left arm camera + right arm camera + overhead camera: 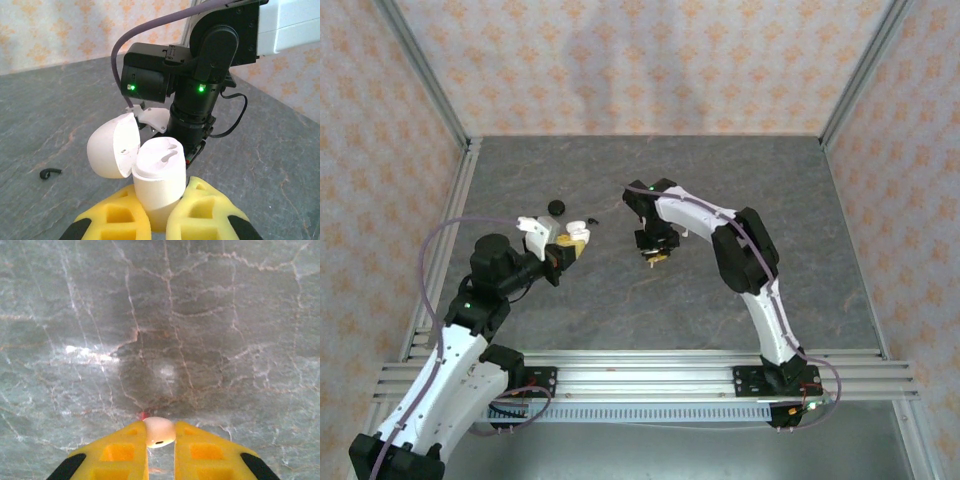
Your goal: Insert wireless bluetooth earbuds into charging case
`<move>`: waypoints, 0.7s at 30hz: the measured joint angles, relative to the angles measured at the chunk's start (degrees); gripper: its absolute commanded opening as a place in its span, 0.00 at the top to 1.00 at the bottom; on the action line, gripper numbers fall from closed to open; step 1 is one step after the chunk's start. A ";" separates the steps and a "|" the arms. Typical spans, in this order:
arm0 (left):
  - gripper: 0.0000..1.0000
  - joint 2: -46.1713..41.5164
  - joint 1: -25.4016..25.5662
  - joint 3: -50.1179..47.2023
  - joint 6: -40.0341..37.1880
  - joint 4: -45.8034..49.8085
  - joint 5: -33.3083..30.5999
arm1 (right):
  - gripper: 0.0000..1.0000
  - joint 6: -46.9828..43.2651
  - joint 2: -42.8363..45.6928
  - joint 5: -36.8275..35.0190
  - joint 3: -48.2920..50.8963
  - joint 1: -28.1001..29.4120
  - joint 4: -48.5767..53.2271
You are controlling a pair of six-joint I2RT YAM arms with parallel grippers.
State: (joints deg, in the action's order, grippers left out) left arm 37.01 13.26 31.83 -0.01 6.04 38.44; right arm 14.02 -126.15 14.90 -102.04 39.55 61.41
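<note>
My left gripper (161, 216) is shut on the lower body of a white charging case (159, 172), holding it upright above the table. Its lid (112, 146) is swung open to the back and both slots in the top look empty. From above, the case (567, 232) sits at the left gripper (572, 246). My right gripper (160, 439) is shut on a white earbud (159, 432), pinched at the tips of its yellow fingers (125, 450) above bare table. That gripper (654, 256) hangs a short way right of the case. A black earbud (50, 172) lies on the table behind the case.
A small round black object (557, 207) lies on the grey marbled table (740, 190) behind the case. The right arm's wrist (200, 75) looms to the right of the case. Patterned walls close off the back and both sides.
</note>
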 measured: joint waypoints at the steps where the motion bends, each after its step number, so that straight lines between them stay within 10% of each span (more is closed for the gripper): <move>1: 1.00 0.00 0.17 -0.09 0.02 -0.72 0.17 | 0.84 -0.24 1.60 -0.33 1.68 0.15 -1.64; 21: 1.00 9.11 3.65 3.28 -4.28 -7.78 1.55 | 0.87 -4.28 35.06 -5.27 20.35 3.80 -28.65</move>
State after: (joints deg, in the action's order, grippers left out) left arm 46.13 16.91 35.11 -4.29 -1.74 39.99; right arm 9.74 -91.09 9.63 -81.69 43.35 32.75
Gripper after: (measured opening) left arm 0.082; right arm 0.136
